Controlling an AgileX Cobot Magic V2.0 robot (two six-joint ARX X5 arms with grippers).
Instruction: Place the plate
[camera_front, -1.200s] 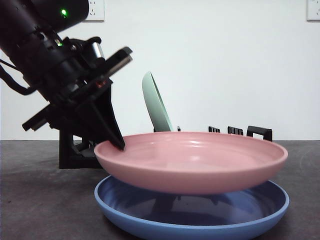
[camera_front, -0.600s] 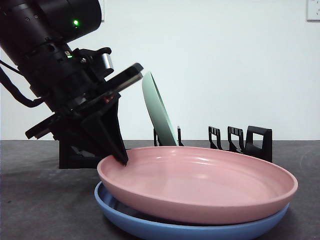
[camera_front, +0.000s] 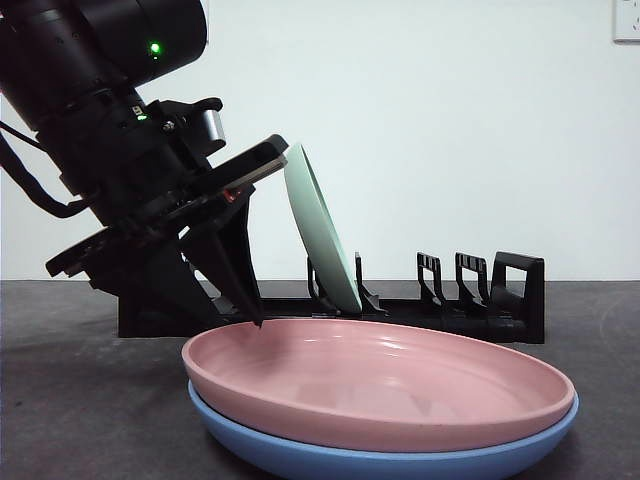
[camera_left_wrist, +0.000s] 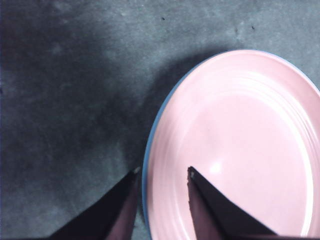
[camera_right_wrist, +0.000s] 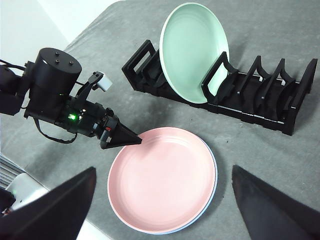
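— The pink plate (camera_front: 380, 385): where is it?

— It lies nested in the blue plate (camera_front: 400, 460), on the dark table (camera_front: 90, 400) just in front of the rack. From my right wrist I see it flat, with only a thin blue sliver showing along one edge.

— Start with the big things, then.

— The table is grey and mottled. On it stands the black dish rack (camera_right_wrist: 260, 102), long, with several upright dividers. A green plate (camera_right_wrist: 195, 50) leans in one of its slots, tilted back. The other slots I can see hold nothing.

— And the two plates?

— The pink one covers nearly all of the blue one; in the front view the blue rim shows beneath it all along the near side.

— Your left gripper (camera_left_wrist: 162, 175)?

— It hangs at the pink plate's rim, on the side away from the rack's far end. Its jaws are parted, one tip over the table outside the plates, the other over the pink plate's inner slope. They grip nothing; the rim sits in the gap between them, and I cannot tell whether either tip touches it.

— Your right gripper (camera_right_wrist: 160, 210)?

— High above the table, spread wide, holding nothing.
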